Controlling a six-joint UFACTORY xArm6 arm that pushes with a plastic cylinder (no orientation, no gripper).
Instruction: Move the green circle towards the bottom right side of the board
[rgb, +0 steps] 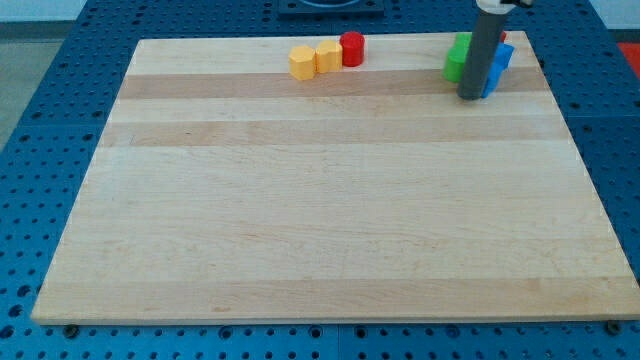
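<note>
The near part of the pale wooden board (330, 240) has nothing on it. That is where the green circle has to go, down at the view's bottom right.

Farther back, near the view's top edge, three blocks sit in a row and touch each other: an orange-yellow block (302, 62), a yellow block (328, 56) and a red round block (352, 48).

At the view's top right is a little bunch of blocks. My dark rod stands right in front of them, and my tip (470, 97) rests on the board. I have no claws to open or close, only this rod. The green round block (457, 62) pokes out on the view's left side of my rod, just beside it. A blue block (499, 66) pokes out on the view's right. A bit of red shows behind, but I cannot tell its shape.

I think I am only starting. The green block is far from its spot. Next I should get my tip behind it, on the top side, and push it down and a little right, without dragging the blue block along.
</note>
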